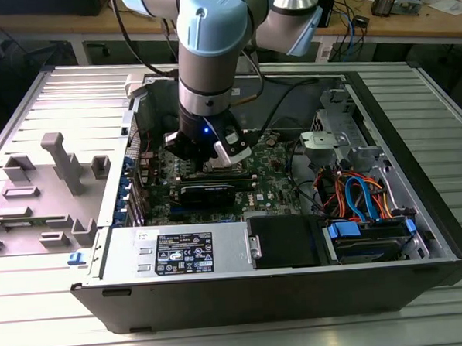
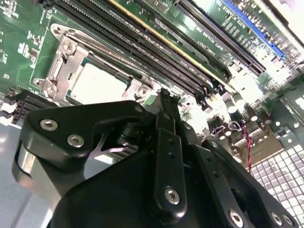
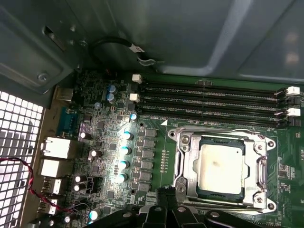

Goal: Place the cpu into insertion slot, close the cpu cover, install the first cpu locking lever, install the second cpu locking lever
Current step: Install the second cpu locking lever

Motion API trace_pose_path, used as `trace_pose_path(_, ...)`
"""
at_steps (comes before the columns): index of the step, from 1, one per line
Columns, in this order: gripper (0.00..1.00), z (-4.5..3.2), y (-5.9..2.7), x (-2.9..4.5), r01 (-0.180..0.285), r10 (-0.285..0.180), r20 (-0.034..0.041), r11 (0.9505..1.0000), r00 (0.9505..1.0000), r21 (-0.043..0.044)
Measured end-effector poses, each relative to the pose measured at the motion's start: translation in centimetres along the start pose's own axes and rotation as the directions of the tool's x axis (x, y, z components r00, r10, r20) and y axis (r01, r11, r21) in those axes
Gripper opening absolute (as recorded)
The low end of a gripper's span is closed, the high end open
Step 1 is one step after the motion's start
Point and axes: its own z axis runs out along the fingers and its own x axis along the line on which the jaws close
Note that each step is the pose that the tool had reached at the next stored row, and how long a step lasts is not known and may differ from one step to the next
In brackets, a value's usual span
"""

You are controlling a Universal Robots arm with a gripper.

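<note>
Black linkage of the gripper [image 2: 164, 102] is seen closest in the second wrist view, poised just above the motherboard [image 3: 102, 102] inside an opened computer case [image 1: 419, 210] laid on its side on a ribbed metal table [image 1: 37, 323], presumably so the socket can be reached from above. The fingers are together, and nothing is seen held between them.

The cpu [image 3: 221, 166], a small square chip with a pale silver-grey top, is shown already seated in the insertion slot [image 3: 251, 151], and the cpu cover [image 3: 223, 133], a thin silver frame, appears to be lowered around it with the chip showing through its window. In the first wrist view the gripper tip is found at about seven o'clock from the chip, close to the frame's edge, which suggests the latch hardware is being worked. Long black memory slots [image 3: 209, 102] are seen running beside the socket, at twelve o'clock from it.
</note>
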Motion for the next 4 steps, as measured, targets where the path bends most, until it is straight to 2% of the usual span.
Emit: trace_pose_path(4, 0.11, -0.03, -0.02, -0.20, 0.000, 0.000, -0.0001, 1.0000, 1.0000, 0.0002)
